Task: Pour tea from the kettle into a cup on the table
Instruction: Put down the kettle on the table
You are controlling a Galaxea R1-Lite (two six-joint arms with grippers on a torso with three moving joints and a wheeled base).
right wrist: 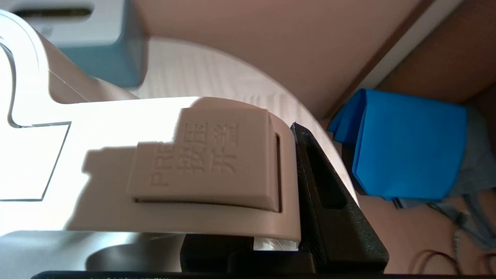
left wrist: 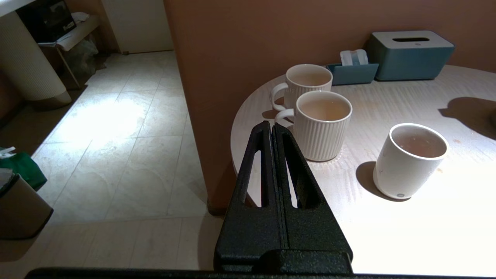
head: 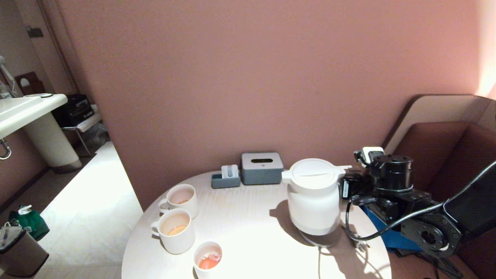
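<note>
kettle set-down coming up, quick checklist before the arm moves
1. Right gripper on the kettle handle: ok, jaws clamp it.
2. Kettle lifted off its base: cannot tell.
3. Lid seated flat: ok.
4. Cup upright near the table front edge: ok.
5. Room in the cup: cannot tell; it already holds tea.
6. Left gripper out of the pour path: ok, shut beside the table edge.

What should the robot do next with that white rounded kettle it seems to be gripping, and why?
Probably lower it onto its base and let go, as the tea is already in the small plain white cup. The right gripper is shut on the handle of the white rounded kettle, which looks upright just above its round base, its spout well short of that cup. The left gripper is shut, idle beside the table.
</note>
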